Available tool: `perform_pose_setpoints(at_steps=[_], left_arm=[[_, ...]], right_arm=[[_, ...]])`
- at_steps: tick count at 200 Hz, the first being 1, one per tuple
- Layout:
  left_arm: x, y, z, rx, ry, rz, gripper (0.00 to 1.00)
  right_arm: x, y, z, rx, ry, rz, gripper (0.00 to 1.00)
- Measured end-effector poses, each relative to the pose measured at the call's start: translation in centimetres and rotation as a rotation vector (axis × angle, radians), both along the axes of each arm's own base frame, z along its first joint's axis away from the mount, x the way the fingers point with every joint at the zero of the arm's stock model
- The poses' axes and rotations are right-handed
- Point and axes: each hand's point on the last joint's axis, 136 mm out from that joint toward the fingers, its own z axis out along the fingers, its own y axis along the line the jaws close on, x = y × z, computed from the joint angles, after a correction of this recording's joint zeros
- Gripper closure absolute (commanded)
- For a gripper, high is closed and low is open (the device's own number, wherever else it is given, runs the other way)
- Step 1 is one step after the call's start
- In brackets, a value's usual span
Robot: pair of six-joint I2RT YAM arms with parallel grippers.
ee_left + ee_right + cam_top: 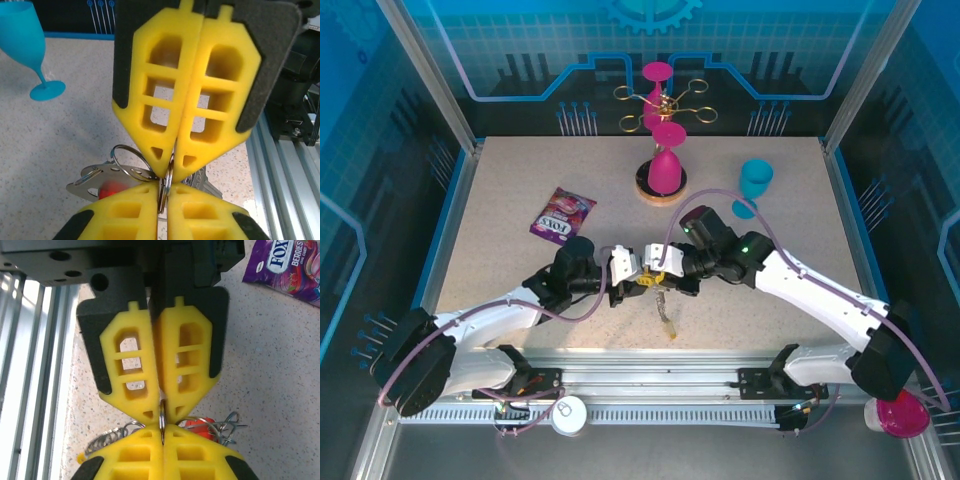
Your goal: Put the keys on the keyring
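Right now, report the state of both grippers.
Left gripper: shut, pinching the silver ring.
Right gripper: shut on the same silver ring.

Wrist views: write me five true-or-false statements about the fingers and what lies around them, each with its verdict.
1. The left fingers and the right fingers are both shut on one thin metal ring. True.
2. A red tag sits close beside that ring. True.
3. The snack packet lies to the right of the blue goblet. False: it lies to the goblet's left.
4. The fingers meet at the far edge of the table. False: they meet over its near half, close to the arms' bases.
5. The blue goblet stands on its foot. True.
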Motion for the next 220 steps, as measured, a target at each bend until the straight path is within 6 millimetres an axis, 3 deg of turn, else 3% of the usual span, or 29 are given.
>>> perform_pose_setpoints(at_steps=[18,28,47,92,124,175,191,220], left_arm=[[-0.2,0.0,-0.2,0.012,0.0,-0.01,1.0],[-0.2,0.0,-0.2,0.013,-0.003,-0.012,1.0],[-0.2,0.0,0.0,0.011,-0.009,-0.012,1.0],[-0.2,0.1,1.2,-0.041,-0.061,-0.008,1.0],[-0.2,0.1,1.5,-0.075,-0.07,-0.001,1.0],[0.0,-0.1,3.0,-0.139,-0.092,0.008,1.0],[0.0,-0.1,3.0,-0.148,-0.086,0.012,1.0],[0.0,-0.1,2.7,-0.158,-0.078,0.016,1.0]], right_arm=[[0.0,0.0,-0.1,-0.025,0.0,0.007,0.99],[0.0,0.0,-0.1,-0.023,0.002,0.003,0.81],[0.0,0.0,0.5,0.02,0.007,-0.011,0.67],[0.9,-2.5,2.3,0.227,0.066,-0.17,0.58],[-0.5,-2.2,0.5,0.277,0.179,-0.196,0.53],[-0.5,-1.5,-0.8,0.302,0.252,-0.213,0.58],[-0.3,-1.2,-0.8,0.315,0.26,-0.211,0.66],[-0.4,-0.9,-0.6,0.335,0.273,-0.206,0.91]])
